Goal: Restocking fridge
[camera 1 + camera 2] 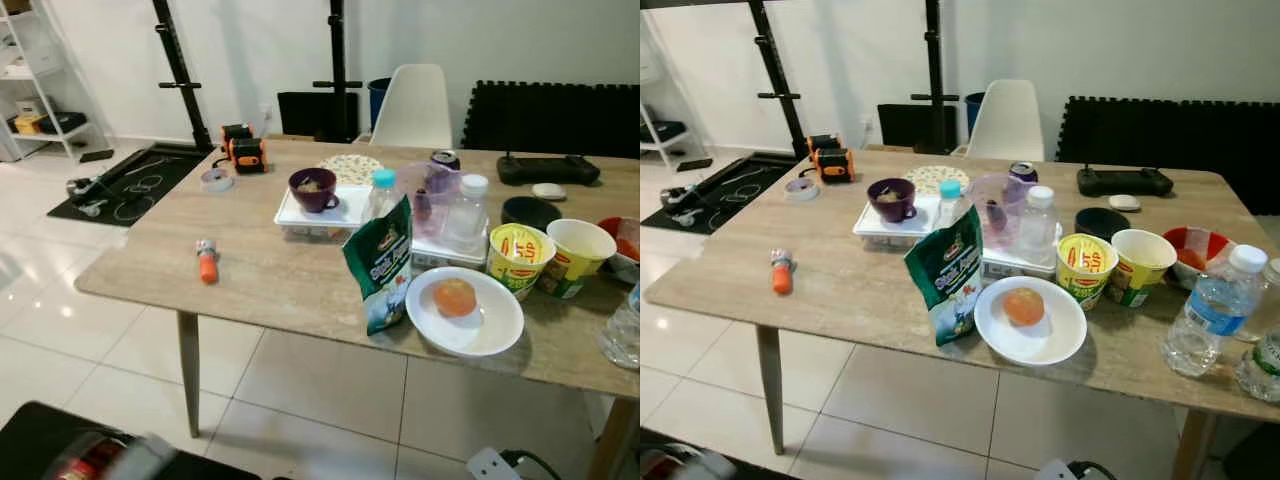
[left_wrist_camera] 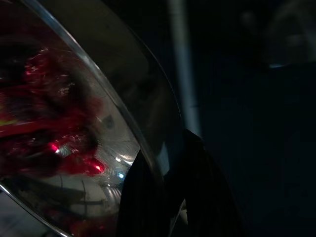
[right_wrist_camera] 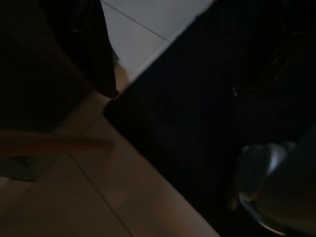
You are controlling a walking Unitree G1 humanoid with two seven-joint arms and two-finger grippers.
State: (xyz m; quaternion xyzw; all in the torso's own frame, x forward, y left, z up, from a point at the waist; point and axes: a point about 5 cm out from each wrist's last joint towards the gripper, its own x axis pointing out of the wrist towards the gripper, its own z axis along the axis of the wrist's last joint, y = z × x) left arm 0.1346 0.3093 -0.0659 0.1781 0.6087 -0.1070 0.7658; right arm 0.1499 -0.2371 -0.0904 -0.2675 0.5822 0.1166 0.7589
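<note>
The left gripper (image 2: 168, 207) clamps a steel bowl's (image 2: 98, 89) rim, red packets inside; right fingers' state unclear.

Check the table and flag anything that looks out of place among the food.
Tools sit among the groceries: an orange-handled tool lies alone near the table's left edge, and a tape roll and orange-black gadgets sit at the far left corner. The green snack bag stands upright; nothing looks spilled.
</note>
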